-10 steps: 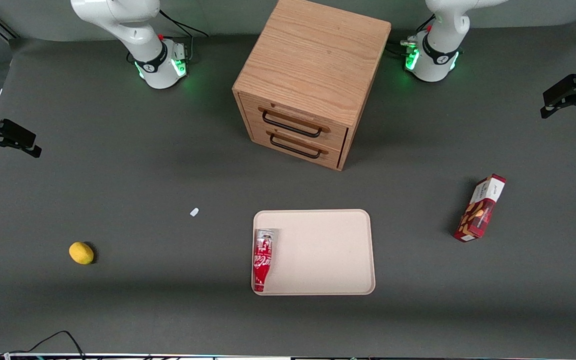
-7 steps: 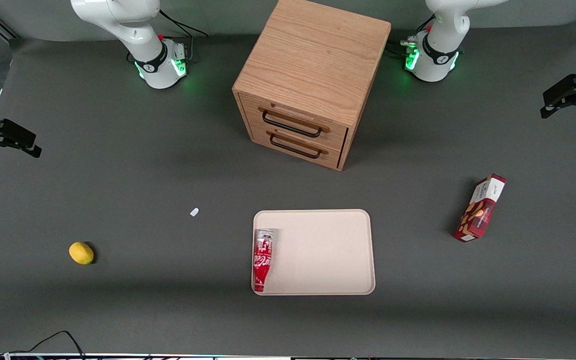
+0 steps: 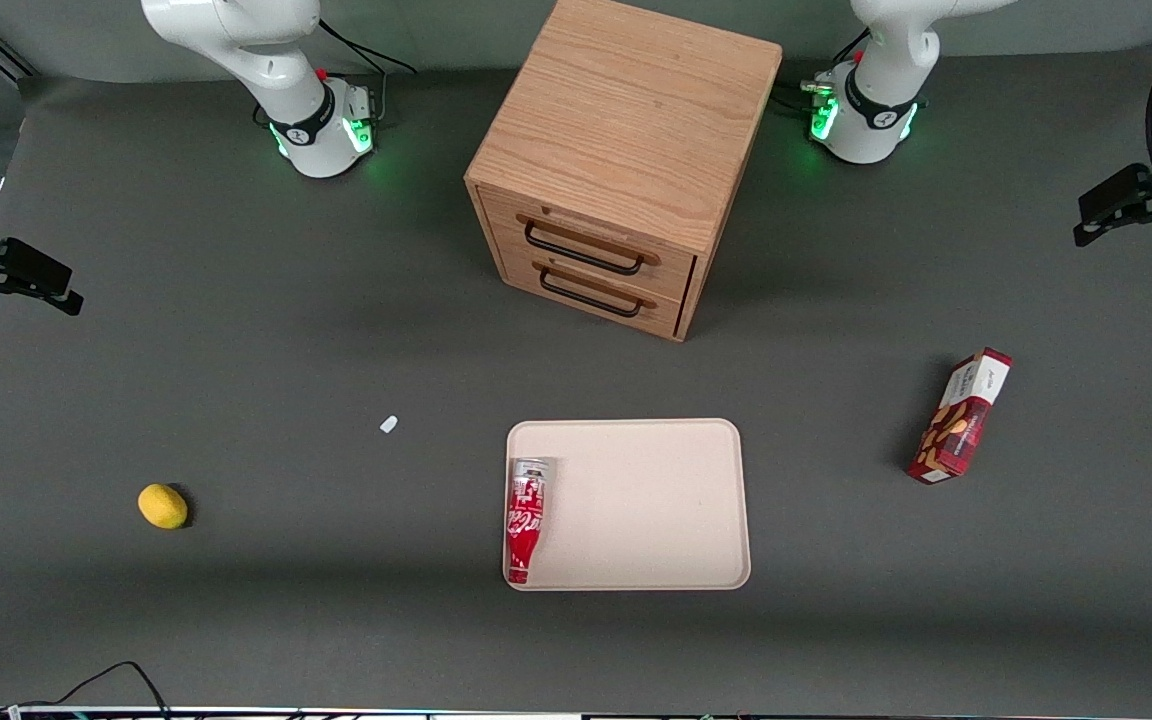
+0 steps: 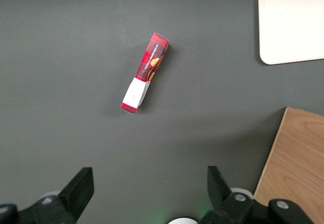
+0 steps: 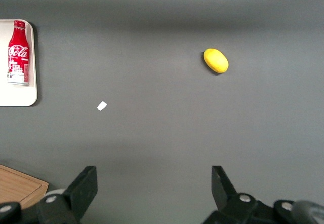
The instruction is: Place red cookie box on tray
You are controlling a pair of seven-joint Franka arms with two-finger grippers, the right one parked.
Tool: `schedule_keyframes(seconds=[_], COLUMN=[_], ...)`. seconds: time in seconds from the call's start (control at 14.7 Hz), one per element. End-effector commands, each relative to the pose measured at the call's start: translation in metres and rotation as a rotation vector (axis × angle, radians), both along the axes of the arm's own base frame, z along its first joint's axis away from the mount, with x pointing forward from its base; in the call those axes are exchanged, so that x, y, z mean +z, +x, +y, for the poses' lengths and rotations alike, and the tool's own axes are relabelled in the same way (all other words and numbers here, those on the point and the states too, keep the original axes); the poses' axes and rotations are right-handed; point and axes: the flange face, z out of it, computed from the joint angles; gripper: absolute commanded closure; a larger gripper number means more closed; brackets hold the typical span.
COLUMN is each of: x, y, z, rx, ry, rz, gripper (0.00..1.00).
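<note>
Hovering high over the working arm's end of the tabletop (image 3: 236, 330), the hand (image 4: 151, 191) is holding its two fingers (image 4: 81, 186) wide apart and gripping nothing, which suits an approach not yet begun. Directly under it, the red cookie box (image 4: 144, 73) is lying flat on the bare surface, well apart from the tray (image 3: 636, 470), so the whole carry is, by my judgement, still ahead. On the tray, a cola bottle (image 3: 525, 520) is occupying the edge toward the parked arm, leaving most of the surface free. In the front view the hand is cut off at the frame's edge, and the wrist view is catching only one tray corner (image 4: 291, 21).
</note>
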Motion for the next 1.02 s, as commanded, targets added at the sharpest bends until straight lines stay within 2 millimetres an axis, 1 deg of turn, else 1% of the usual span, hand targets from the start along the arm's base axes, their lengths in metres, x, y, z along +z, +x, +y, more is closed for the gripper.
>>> schedule_keyframes(seconds=[0.0, 0.14, 0.27, 0.34, 0.61, 0.75, 0.82, 0.95], x=[-0.042, -0.072, -0.099, -0.114, -0.191, -0.227, -0.246, -0.277], y=[0.023, 0.041, 0.053, 0.058, 0.064, 0.068, 0.066, 0.063], z=[0.001, 0.004, 0.007, 0.010, 0.009, 0.013, 0.015, 0.014], rx=[-0.057, -0.096, -0.198, -0.222, -0.253, -0.313, -0.335, -0.347], ry=[-0.003, 0.012, 0.046, 0.042, 0.048, 0.044, 0.041, 0.037], rz=[0.067, 0.074, 0.085, 0.081, 0.002, -0.023, -0.030, -0.051], gripper=[0.00, 0.00, 0.00, 0.00, 0.00, 0.00, 0.00, 0.00])
